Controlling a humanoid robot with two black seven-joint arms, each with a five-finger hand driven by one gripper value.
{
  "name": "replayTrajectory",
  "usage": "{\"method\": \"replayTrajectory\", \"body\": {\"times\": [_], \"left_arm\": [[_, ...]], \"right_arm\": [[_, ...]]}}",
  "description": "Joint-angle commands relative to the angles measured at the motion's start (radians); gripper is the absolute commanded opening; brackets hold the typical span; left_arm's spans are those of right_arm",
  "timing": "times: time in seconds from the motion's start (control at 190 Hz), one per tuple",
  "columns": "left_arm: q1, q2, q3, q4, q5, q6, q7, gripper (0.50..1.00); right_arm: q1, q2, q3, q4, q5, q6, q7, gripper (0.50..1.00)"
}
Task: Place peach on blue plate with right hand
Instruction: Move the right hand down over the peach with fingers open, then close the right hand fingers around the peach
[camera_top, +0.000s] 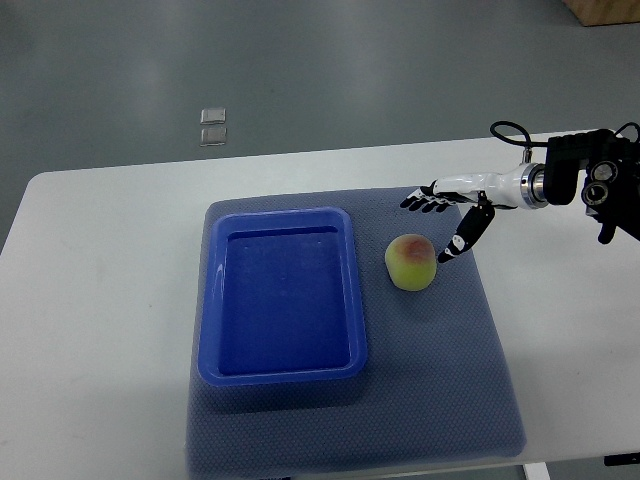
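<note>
Reaching in from the right edge, the right hand (447, 222) hovers over the mat (450, 380), fingers spread and holding nothing. Four fingers point left, above the peach (411, 262); the thumb (466, 236) angles down, its tip just beside the peach's right side, contact not confirmed. The peach sits on the mat just right of the plate (283, 370), lying down-left of the palm. It is roundish, with no marked long axis. The left hand is not in view, so only the right is near. Judgement: the grasp is not yet made; the hand needs to drop and close round the peach. The plate's raised right rim lies between peach and plate floor, so a lift is required. The plate is bare, with ample room.
</note>
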Motion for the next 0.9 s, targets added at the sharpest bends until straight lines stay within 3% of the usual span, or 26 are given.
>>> {"method": "replayTrajectory", "body": {"times": [0.0,0.776,0.887,0.897], "left_arm": [[0.000,0.000,0.000,0.000,0.000,0.000,0.000,1.000],[0.000,0.000,0.000,0.000,0.000,0.000,0.000,1.000],[0.000,0.000,0.000,0.000,0.000,0.000,0.000,1.000],[0.000,0.000,0.000,0.000,0.000,0.000,0.000,1.000]], "right_arm": [[-0.006,0.003,-0.001,-0.001,0.001,0.000,0.001,0.928],[-0.037,0.072,-0.058,-0.002,-0.044,0.000,0.010,0.913],[-0.037,0.072,-0.058,-0.002,-0.044,0.000,0.010,0.887],[-0.037,0.072,-0.058,-0.003,-0.045,0.000,0.010,0.862]]}}
